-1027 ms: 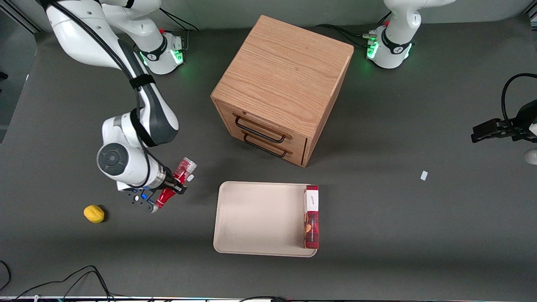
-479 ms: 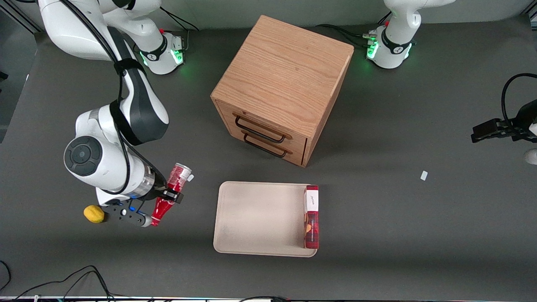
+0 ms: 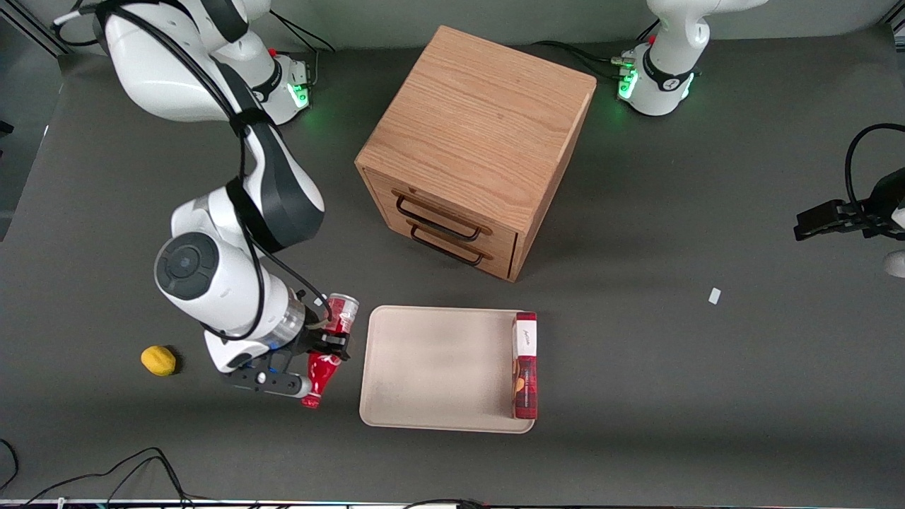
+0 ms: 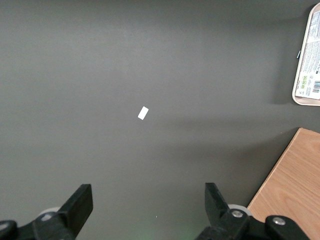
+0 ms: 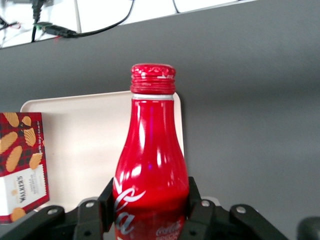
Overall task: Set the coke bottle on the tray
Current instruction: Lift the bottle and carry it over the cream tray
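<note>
Red and glossy, the slim contour coke bottle with its white script (image 3: 327, 341) has swung in close to the tray, and that is the big change over the last second. A moment ago it was carried well out toward the working arm's end of the counter, close to the small yellow lemon-like fruit (image 3: 158, 360); now that fruit sits well apart from the gripper, and the bottle hangs just beside the edge of the large flat beige tray with the low rim (image 3: 438, 367), not yet over it.

The right arm's gripper (image 3: 327, 345) has its black fingers (image 5: 98, 210) clamped on the bottle's lower body, one on each side, as the right wrist view shows plainly. The bottle is lifted clear of the dark grey counter (image 3: 636, 353) and lies tilted in the grasp, its ribbed red cap (image 5: 152, 75) pointing nearer the front camera than its silvery base.

On the tray, the red tartan rectangular biscuit box with a white end (image 3: 525, 364) lies along the edge toward the parked arm, so the wide bare part of the tray is nearest the bottle.

My read: transport is nearly finished. A short carry over the rim, then lowering and release, is what remains, and the rim is the thing to clear.
</note>
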`<action>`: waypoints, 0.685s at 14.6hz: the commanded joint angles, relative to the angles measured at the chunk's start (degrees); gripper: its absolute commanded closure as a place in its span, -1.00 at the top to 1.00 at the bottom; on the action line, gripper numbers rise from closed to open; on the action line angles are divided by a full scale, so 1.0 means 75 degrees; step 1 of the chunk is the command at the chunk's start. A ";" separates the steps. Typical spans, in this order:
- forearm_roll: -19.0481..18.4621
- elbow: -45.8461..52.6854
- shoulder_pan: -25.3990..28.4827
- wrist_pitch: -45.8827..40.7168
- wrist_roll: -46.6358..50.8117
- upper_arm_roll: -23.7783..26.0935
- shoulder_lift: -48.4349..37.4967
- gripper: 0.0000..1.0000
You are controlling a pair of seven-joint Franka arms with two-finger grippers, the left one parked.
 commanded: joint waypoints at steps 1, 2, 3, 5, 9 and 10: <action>0.0057 0.0572 0.0114 0.0570 -0.0819 0.0003 0.0810 -1.00; 0.0057 0.0572 0.0207 0.0805 -0.0856 0.0049 0.0998 -1.00; 0.0057 0.0572 0.0243 0.1028 -0.0868 0.0049 0.1197 -1.00; 0.0058 0.0572 0.0301 0.1566 -0.0868 0.0142 0.1630 -1.00; 0.0057 0.0537 0.0430 0.2130 -0.0844 0.0155 0.2240 -1.00; 0.0057 0.0525 0.0430 0.2236 -0.0844 0.0155 0.2323 -1.00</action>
